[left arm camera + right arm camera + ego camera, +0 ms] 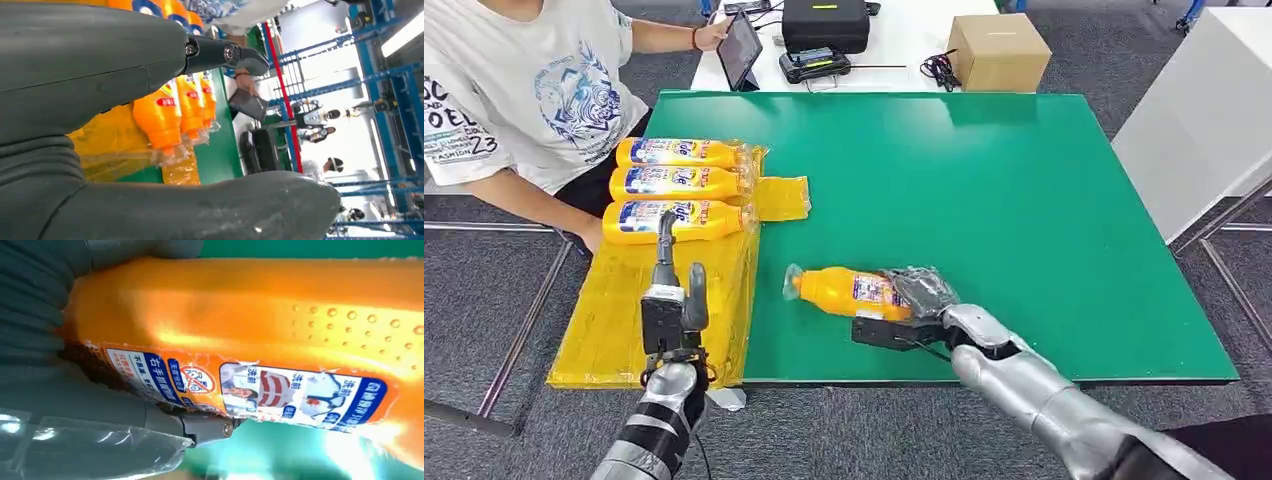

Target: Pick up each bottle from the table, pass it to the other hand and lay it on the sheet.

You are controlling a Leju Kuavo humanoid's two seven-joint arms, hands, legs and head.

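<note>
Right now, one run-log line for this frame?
stage: pickup | right hand: grips orange bottle on green table | left hand: open over yellow sheet | on sheet: three bottles

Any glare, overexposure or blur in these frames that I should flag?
Head view: evenly lit and sharp, with a faint sheen on the green table. Left wrist view: the background beyond the left hand is blown out white, ceiling light overexposed. Right wrist view: the bottle held by the right hand is very close and soft, with bright glare patches on the bottle and table.
</note>
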